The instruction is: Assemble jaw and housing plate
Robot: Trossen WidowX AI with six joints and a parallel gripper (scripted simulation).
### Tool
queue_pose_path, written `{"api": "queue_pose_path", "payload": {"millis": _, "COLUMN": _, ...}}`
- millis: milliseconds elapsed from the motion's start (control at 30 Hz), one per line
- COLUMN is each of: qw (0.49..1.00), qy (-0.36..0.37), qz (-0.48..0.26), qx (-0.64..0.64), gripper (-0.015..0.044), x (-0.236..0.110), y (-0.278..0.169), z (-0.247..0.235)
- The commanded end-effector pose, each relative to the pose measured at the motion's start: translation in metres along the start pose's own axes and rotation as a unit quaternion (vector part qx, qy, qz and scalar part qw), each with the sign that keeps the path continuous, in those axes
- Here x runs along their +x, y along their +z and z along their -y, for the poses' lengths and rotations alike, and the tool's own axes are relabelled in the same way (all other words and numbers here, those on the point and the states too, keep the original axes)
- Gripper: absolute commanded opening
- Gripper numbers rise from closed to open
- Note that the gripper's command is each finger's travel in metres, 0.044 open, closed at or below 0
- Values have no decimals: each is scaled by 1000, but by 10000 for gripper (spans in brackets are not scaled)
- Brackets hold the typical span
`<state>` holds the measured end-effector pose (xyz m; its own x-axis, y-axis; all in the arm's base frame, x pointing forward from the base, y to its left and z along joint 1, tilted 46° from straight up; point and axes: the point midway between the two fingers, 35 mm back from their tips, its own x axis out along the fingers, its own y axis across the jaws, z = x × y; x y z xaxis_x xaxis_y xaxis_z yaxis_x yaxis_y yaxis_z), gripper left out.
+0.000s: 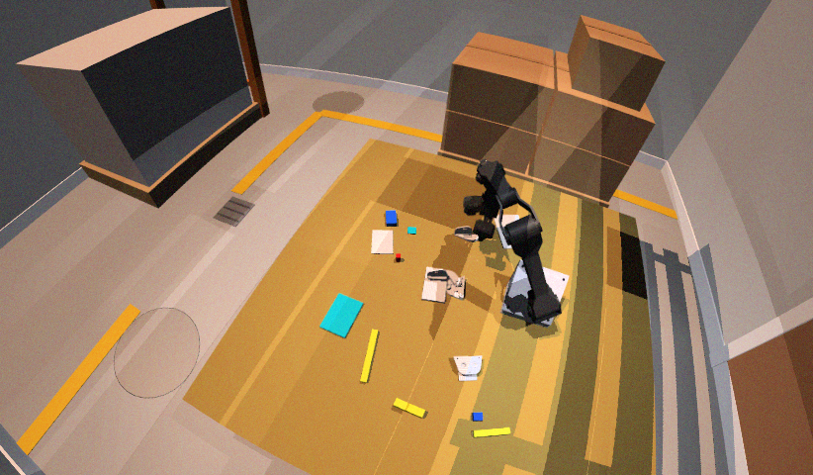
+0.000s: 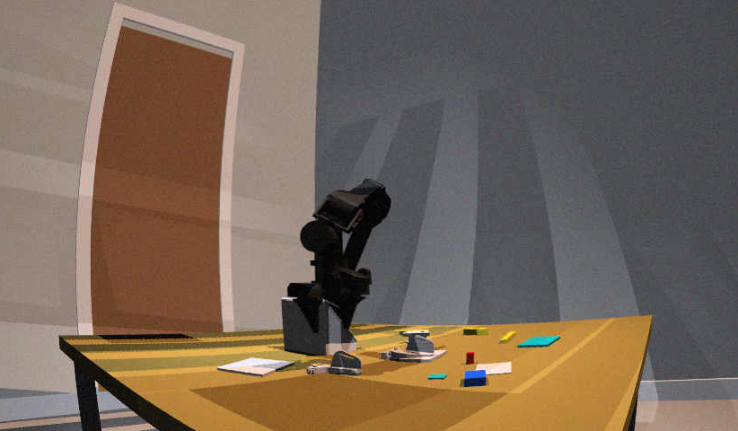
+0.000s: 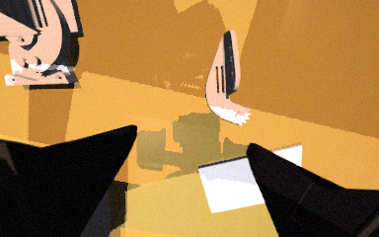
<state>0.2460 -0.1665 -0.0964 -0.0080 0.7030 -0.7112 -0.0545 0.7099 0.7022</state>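
Observation:
The loose jaw (image 1: 466, 235) (image 2: 346, 365) (image 3: 213, 91) lies on the table, a pale curved piece with a dark pad and gear teeth at one end. The base (image 1: 432, 293) (image 3: 16, 79) holds the other jaw (image 1: 438, 274) (image 2: 425, 346) (image 3: 53, 22); small round posts show beside that jaw. The white housing plate (image 1: 468, 365) (image 2: 416, 331) lies apart, toward the lower part of the top view. My gripper (image 2: 333, 329) (image 3: 193, 139) is open and empty, above the table near the loose jaw. In the wrist view the loose jaw shows beyond the fingertips, untouched.
A white slab (image 1: 506, 239) (image 2: 255, 366) (image 3: 228, 190) lies near the loose jaw, partly behind one finger. A pale slab (image 1: 382, 241), a blue block (image 1: 391, 218) (image 2: 475, 378), a red block (image 1: 398, 256) (image 2: 470, 357) and a cyan slab (image 1: 341, 316) (image 2: 538, 341) also lie there.

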Motion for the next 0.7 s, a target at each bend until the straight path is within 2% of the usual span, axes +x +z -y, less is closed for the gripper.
{"api": "queue_pose_path", "payload": {"millis": 0, "qw": 1000, "qy": 0, "qz": 0, "qx": 0, "gripper": 440, "x": 0, "y": 0, "z": 0}}
{"api": "queue_pose_path", "payload": {"millis": 267, "qw": 1000, "qy": 0, "qz": 0, "qx": 0, "gripper": 440, "x": 0, "y": 0, "z": 0}}
{"api": "queue_pose_path", "payload": {"millis": 667, "qw": 1000, "qy": 0, "qz": 0, "qx": 0, "gripper": 125, "x": 0, "y": 0, "z": 0}}
